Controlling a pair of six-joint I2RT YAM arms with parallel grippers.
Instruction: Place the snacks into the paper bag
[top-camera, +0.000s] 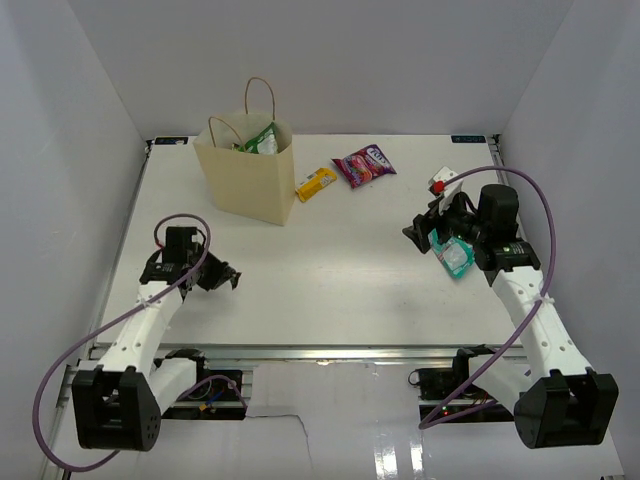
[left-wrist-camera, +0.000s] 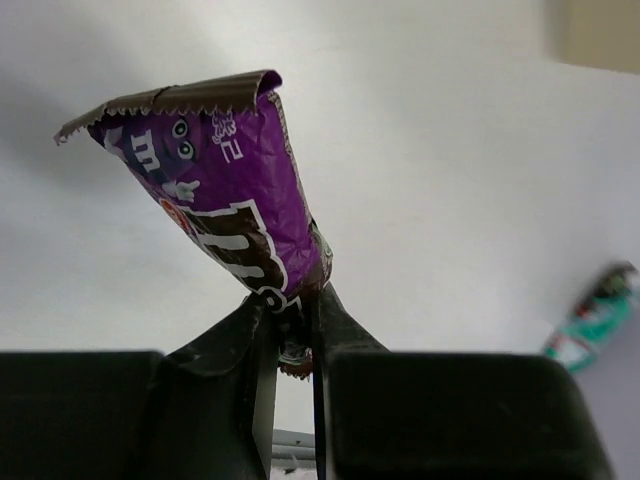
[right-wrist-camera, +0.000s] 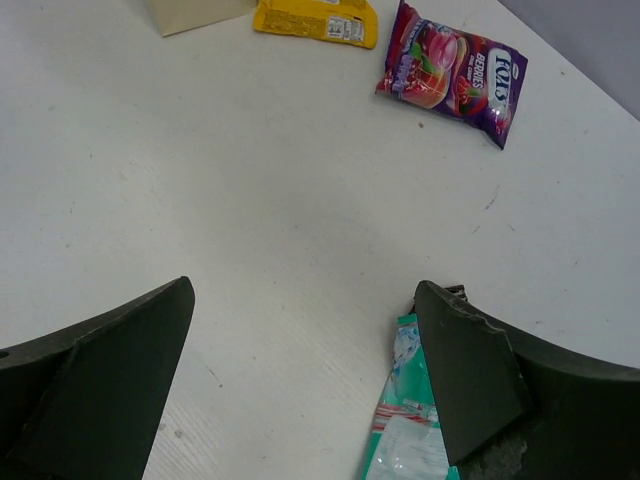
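My left gripper (top-camera: 222, 277) is shut on the lower end of the dark purple-brown candy pack (left-wrist-camera: 225, 195), held above the table left of centre (left-wrist-camera: 295, 310). My right gripper (top-camera: 424, 236) is open and empty (right-wrist-camera: 300, 330); the teal packet (right-wrist-camera: 410, 430) lies flat by its right finger and also shows in the top view (top-camera: 456, 260). The paper bag (top-camera: 245, 180) stands upright at the back left with the green packet (top-camera: 262, 140) sticking out of its top. The yellow bar (top-camera: 316, 182) and the pink-magenta packet (top-camera: 364, 165) lie to its right. The dark blue chip bag is out of view.
A small white and red part (top-camera: 441, 182) sits on the right arm. White walls close in the table on the left, back and right. The yellow bar (right-wrist-camera: 315, 20) and pink-magenta packet (right-wrist-camera: 452, 68) lie far ahead of the right gripper.
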